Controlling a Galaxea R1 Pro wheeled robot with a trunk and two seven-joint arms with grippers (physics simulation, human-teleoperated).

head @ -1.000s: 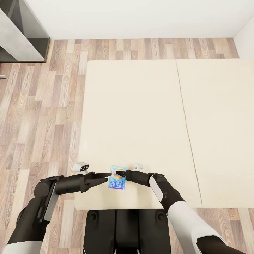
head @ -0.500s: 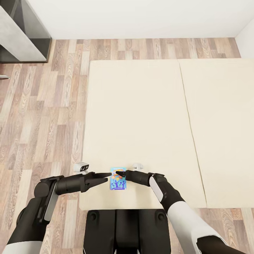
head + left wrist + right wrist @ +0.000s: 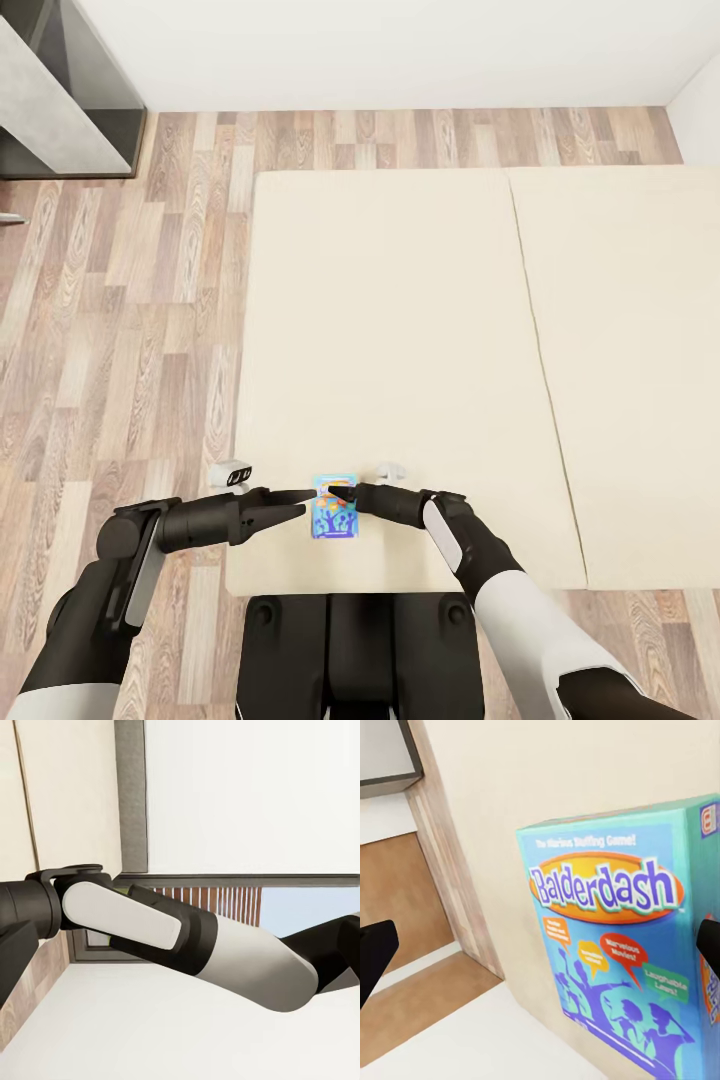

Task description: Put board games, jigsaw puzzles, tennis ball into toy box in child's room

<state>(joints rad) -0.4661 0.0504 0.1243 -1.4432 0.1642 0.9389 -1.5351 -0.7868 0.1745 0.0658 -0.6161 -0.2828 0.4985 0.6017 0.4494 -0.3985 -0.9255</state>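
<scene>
Blue game [image 3: 334,507] on bed [image 3: 400,330], long axis 12–6. Right claw [image 3: 338,493] over its upper part, from 3 o'clock; left claw [image 3: 296,506] at 9. Grip state: cannot tell.

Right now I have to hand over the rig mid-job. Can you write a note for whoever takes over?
Left gripper: beside the blue board game, on its left; open or shut cannot be told.
Right gripper: open, over the game from its right, not closed on it.
The game lies flat on the bed, near the edge closest to the robot, between the two grippers.
Done: the robot is at the bed and lined up on this game.
Left: grip the game, lift it and carry it to the toy box, then fetch the other toys. No other toy lies on the mattress in the head view.
</scene>
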